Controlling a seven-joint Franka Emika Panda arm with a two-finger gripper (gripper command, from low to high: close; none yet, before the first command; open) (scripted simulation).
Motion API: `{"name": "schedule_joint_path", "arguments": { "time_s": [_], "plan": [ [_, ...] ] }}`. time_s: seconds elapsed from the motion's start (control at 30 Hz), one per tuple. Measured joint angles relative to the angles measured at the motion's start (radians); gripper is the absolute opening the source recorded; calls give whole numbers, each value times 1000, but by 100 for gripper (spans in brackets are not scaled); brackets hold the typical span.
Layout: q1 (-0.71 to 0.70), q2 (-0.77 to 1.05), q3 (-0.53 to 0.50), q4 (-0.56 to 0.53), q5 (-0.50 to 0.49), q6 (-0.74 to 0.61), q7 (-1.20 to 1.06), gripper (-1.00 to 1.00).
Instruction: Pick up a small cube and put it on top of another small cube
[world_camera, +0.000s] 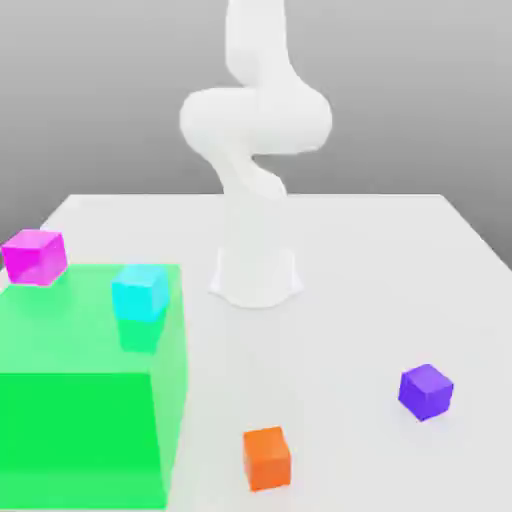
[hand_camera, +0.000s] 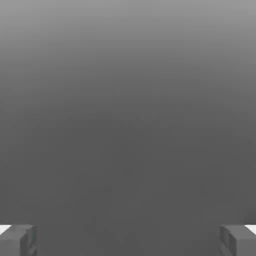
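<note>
Resting: small cube (world_camera: 426, 390), violet, on the table (world_camera: 400, 270), near side, exterior view's right; no long axis, one corner turned toward the camera.
Neighbour: orange cube (world_camera: 267, 457), apart, to its left.
Gripper (hand_camera: 128, 240): fingers spread wide, holding nothing.

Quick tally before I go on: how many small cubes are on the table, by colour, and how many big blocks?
Violet-purple cube: 1
Orange cube: 1
Magenta-pink cube: 1
Cyan cube: 1
Large green block: 1
Total: 5, of which 4 are small cubes
</note>
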Motion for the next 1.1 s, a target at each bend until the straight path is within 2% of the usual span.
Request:
{"name": "schedule_joint_path", "arguments": {
  "time_s": [0.43, 0.73, 0.87, 1.1],
  "plan": [
    [348, 354, -85, -161, 101, 195, -608, 0],
    [508, 594, -58, -271, 145, 329, -1006, 0],
    [571, 696, -33, -321, 120, 392, -1150, 0],
    [624, 878, -19, -376, 1, 521, -1281, 0]
  ]
}}
